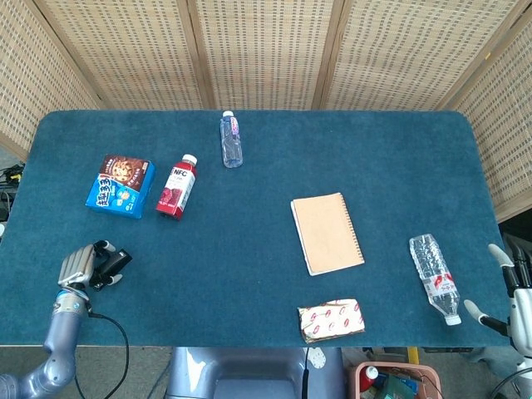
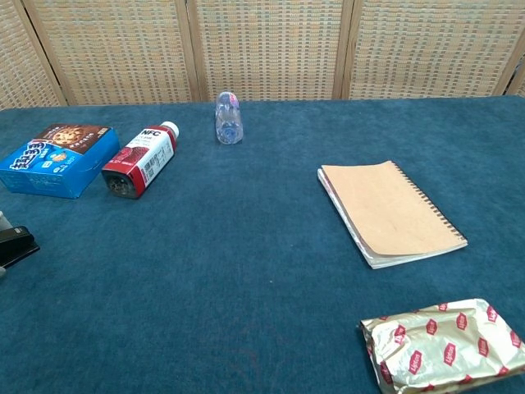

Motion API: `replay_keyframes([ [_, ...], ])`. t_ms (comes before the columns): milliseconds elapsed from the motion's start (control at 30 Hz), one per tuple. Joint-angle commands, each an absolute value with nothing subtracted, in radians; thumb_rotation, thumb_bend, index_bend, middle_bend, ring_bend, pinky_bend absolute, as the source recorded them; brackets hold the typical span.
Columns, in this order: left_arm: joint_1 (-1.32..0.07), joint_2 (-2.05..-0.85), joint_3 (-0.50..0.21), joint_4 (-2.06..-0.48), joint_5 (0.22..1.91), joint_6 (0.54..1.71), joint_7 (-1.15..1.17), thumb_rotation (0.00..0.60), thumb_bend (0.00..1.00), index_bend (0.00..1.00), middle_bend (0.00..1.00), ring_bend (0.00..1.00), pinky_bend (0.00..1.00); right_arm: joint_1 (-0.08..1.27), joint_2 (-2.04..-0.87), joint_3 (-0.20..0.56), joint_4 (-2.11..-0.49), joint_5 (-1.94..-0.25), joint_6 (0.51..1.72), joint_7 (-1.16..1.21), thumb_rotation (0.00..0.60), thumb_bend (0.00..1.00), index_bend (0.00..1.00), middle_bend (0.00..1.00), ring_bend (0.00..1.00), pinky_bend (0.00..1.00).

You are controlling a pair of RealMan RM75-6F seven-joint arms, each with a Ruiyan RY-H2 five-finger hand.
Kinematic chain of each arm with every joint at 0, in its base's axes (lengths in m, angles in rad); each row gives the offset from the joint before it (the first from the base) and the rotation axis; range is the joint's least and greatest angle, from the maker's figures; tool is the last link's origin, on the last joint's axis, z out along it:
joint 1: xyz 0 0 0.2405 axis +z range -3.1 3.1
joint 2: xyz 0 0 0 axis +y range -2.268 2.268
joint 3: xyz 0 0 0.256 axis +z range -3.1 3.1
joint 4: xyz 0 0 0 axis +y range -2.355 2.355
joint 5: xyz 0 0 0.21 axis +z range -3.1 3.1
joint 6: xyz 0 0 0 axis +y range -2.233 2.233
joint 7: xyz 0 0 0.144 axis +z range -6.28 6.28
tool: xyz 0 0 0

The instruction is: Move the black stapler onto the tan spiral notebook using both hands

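Observation:
The black stapler (image 1: 120, 260) lies on the blue cloth near the table's front left corner. My left hand (image 1: 85, 265) is on it, fingers curled over its left part and gripping it. In the chest view only the stapler's end (image 2: 15, 245) shows at the left border. The tan spiral notebook (image 1: 327, 233) lies flat right of centre, also seen as the notebook (image 2: 390, 212) in the chest view. My right hand (image 1: 509, 291) hovers off the table's right edge with fingers apart, holding nothing.
A blue cookie box (image 1: 120, 184) and a red juice bottle (image 1: 177, 186) lie behind the stapler. A small clear bottle (image 1: 231, 140) lies at the back. A water bottle (image 1: 435, 278) and a foil snack pack (image 1: 331, 319) lie front right.

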State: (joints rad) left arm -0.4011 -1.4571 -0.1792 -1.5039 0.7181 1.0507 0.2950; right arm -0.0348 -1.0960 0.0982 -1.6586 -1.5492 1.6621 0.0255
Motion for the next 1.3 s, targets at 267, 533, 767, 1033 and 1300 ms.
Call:
replay_keyframes([
  [267,-0.390,-1.481,-0.185,-1.487,0.759,1.092,0.261,0.600,0.50,0.57,0.62,0.47,0.60,-0.033,-1.098,0.096,-1.660,-1.548,1.656,0.022,0.600,0.00,0.00,0.00,0.00,0.00],
  [533,-0.390,-1.430,-0.196,-1.543,0.823,1.089,0.225,0.600,0.50,0.57,0.62,0.47,0.60,-0.031,-1.100,0.096,-1.662,-1.548,1.653,0.014,0.600,0.00,0.00,0.00,0.00,0.00],
  [767,-0.462,-1.363,-0.189,-1.578,1.038,0.990,0.164,0.600,0.50,0.58,0.62,0.47,0.60,-0.029,-1.101,0.102,-1.663,-1.532,1.648,0.007,0.600,0.00,0.00,0.00,0.00,0.00],
  [1033,-0.642,-1.361,-0.248,-1.578,1.202,0.863,0.169,0.600,0.51,0.58,0.62,0.47,0.60,-0.023,-1.108,0.125,-1.641,-1.477,1.630,0.010,0.600,0.00,0.00,0.00,0.00,0.00],
  [1300,-0.853,-1.459,-0.270,-1.440,1.312,0.688,0.136,0.600,0.52,0.61,0.63,0.49,0.61,-0.025,-1.108,0.146,-1.625,-1.416,1.614,0.018,0.600,0.00,0.00,0.00,0.00,0.00],
])
